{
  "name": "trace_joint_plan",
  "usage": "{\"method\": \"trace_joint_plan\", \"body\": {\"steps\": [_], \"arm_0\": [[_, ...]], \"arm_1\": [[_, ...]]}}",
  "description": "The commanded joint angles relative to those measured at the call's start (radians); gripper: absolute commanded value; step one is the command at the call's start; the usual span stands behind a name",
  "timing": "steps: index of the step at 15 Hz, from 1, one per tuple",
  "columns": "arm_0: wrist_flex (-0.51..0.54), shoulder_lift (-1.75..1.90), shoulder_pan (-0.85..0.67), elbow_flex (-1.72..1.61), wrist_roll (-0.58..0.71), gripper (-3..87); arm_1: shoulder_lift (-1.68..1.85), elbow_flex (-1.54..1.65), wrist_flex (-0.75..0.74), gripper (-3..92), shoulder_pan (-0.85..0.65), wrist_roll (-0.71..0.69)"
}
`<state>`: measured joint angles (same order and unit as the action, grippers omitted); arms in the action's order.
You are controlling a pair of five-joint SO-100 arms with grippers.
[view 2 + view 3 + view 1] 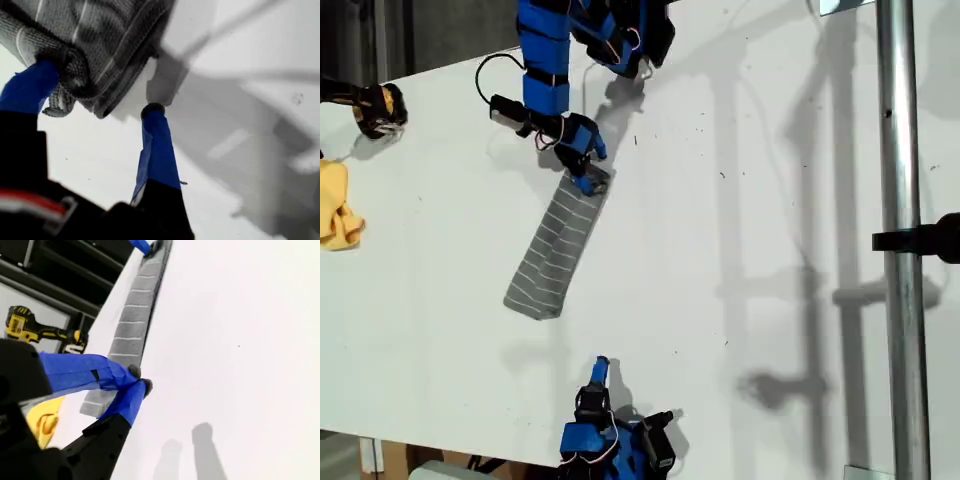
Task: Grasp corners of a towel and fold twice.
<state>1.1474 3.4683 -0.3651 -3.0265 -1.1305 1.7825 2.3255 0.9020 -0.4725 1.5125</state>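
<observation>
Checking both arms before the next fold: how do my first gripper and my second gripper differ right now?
My first gripper is at the towel, jaws open, one finger pressed into its bunched end. My second gripper is shut on nothing, hanging apart from the towel near the exterior view's bottom edge. Both have blue-taped fingers and are over the white table.

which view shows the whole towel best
The exterior view: the towel lies whole there, a folded strip on the table, one end at my first gripper. The first wrist view shows only that bunched end, one finger against it. The second wrist view shows it foreshortened, partly behind my second gripper.
</observation>
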Motion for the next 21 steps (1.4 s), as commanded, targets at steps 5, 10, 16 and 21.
{"method": "trace_joint_plan", "body": {"steps": [5,10,16,21], "arm_0": [[0.020,0.008,0.005,0.012,-0.009,-1.4],[0.008,0.008,0.005,0.011,-0.006,-1.4],[0.011,0.008,0.015,0.012,-0.018,-1.4],[0.037,0.008,0.021,0.017,-0.031,-1.4]], "arm_1": [[0.201,-0.081,0.060,35.3,-0.023,-0.029],[0.135,-0.025,0.023,35.7,-0.052,-0.032],[-0.302,-0.359,0.109,36.9,-0.060,-0.097],[-0.353,-0.425,0.049,21.0,-0.054,-0.123]]}}
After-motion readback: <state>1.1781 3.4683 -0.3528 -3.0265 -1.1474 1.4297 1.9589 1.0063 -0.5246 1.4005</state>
